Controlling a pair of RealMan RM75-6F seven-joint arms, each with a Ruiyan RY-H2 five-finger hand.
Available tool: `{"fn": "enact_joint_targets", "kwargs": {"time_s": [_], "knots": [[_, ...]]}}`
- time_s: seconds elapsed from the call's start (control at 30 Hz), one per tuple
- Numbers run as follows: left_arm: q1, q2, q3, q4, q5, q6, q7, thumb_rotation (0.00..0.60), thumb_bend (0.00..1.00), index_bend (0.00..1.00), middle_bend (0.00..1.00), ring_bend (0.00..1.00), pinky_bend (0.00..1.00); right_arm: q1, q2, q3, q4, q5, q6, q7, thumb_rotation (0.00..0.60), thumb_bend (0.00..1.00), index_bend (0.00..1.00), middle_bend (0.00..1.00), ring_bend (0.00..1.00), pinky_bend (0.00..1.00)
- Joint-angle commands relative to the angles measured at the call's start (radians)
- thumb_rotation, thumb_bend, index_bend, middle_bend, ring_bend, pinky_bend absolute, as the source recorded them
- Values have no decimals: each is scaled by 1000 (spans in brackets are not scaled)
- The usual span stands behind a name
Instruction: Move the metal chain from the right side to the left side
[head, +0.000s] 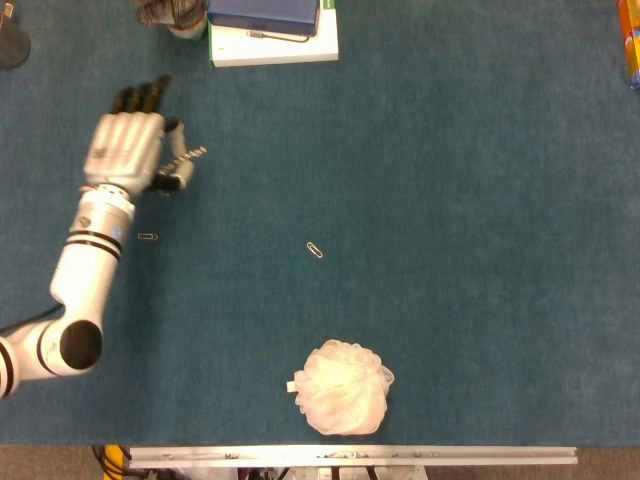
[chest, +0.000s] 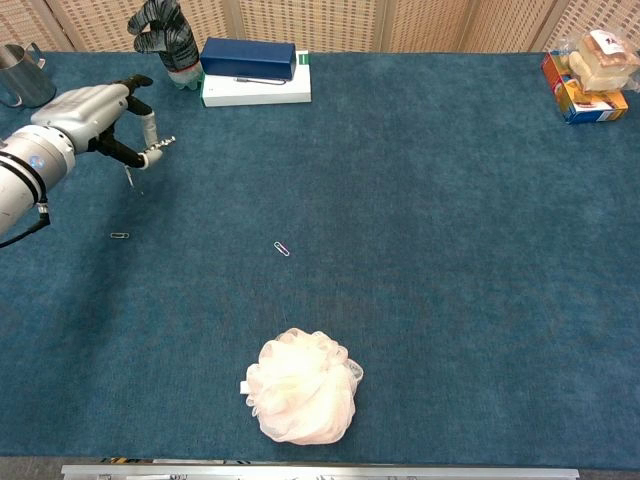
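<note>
My left hand (head: 128, 140) (chest: 95, 112) hovers over the far left part of the blue table, palm down. It pinches a short metal chain (head: 187, 157) (chest: 157, 147) between thumb and a finger. One end of the chain sticks out to the right of the hand, and a thin end dangles below the hand (chest: 131, 177) in the chest view. The right hand is out of sight in both views.
Two paper clips lie on the cloth, one below the left forearm (head: 147, 237) (chest: 120, 235) and one mid-table (head: 315, 250) (chest: 282, 248). A white bath sponge (head: 345, 386) (chest: 302, 386) sits near the front edge. Boxes (chest: 254, 71), a glove-covered object (chest: 166, 38) and a metal cup (chest: 22, 76) line the back; snacks (chest: 590, 75) back right.
</note>
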Motion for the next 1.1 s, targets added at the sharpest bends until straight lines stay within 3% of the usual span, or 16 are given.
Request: {"fn": "enact_joint_targets", "kwargs": {"time_s": [0.03,0.17,0.3,0.4,0.5,0.6,0.8,1.1], "knots": [[-6,17,-4,35,-56,5,41,600,381,571,0,0,0,1,-1,0,0,2,-2,1,600,32,301,109,0,35],[-5,37,0,53,-134,5,88,600,381,522,0,0,0,3,-3,-1,2,2,-7,3,600,32,301,109,0,36],[-12,50,23,60,-220,24,184,600,379,297,0,0,0,5,-4,0,1,1,-7,2,600,32,301,109,0,35],[-12,61,28,46,-255,39,215,600,301,137,0,0,0,5,-3,0,-2,0,-5,-1,600,32,301,109,0,35],[0,80,24,15,-251,63,203,600,247,79,0,0,0,4,0,0,-7,-1,-2,-4,600,32,301,109,0,35],[27,107,18,-33,-202,113,160,600,246,89,0,0,0,2,6,0,-15,-1,2,-10,600,32,301,109,0,35],[129,213,46,-178,10,239,25,600,246,223,4,0,0,-5,21,5,-44,0,20,-33,600,32,302,109,0,35],[336,367,169,-329,296,464,-110,600,246,272,24,0,0,-26,26,8,-88,5,49,-72,600,32,312,110,0,36]]}}
